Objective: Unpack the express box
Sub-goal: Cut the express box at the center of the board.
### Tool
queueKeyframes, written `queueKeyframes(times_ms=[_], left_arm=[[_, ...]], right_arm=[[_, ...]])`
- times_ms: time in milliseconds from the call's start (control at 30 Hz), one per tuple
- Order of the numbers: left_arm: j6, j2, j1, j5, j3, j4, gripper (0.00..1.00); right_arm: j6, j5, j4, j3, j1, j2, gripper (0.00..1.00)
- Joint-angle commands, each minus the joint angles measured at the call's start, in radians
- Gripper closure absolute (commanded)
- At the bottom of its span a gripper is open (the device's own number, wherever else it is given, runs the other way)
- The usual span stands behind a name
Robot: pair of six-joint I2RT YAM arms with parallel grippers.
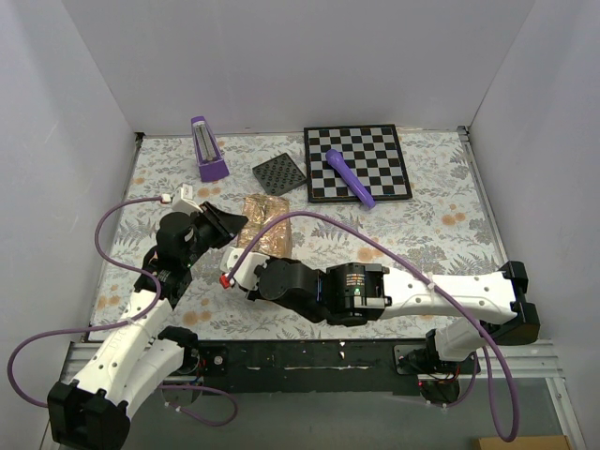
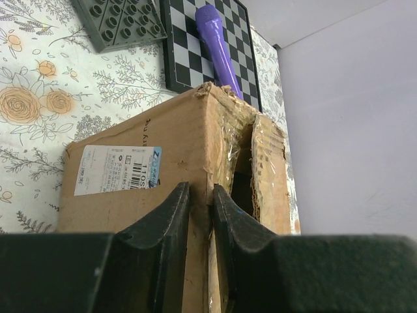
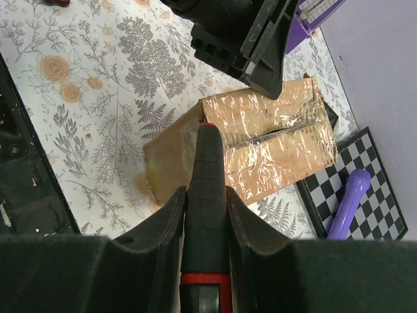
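The box sits on the flowered bench, left of centre and just near of the chessboard. It is a small brown cardboard carton, roughly cube-shaped, with wrinkled glossy clear tape over its top flaps. In the left wrist view a dark slit gapes between the two flaps, whose edges look torn and ragged. A white printed label with a barcode is stuck on one side.

The left hand is at the box's left side, its fingers clenched on a top edge of the cardboard. The right hand is just near of the box, grasping a slim black tool with a red tip. That tip points at the box's near side, and I cannot tell whether it touches.

A purple stick lies across the chessboard.
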Motion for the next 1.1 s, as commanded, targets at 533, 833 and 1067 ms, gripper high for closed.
queueKeyframes(times_ms=[533, 833, 1067], left_arm=[[0.046, 0.018, 0.0, 0.046, -0.035, 0.073, 1.0], [0.028, 0.044, 0.002, 0.064, 0.021, 0.04, 0.41], [0.022, 0.037, 0.002, 0.119, 0.037, 0.009, 0.35]], right_arm=[[-0.038, 0.108, -0.097, -0.135, 0.008, -0.136, 0.99], [-0.035, 0.089, -0.064, -0.158, 0.008, -0.136, 0.99], [-0.038, 0.084, -0.048, -0.134, 0.008, -0.116, 0.99]])
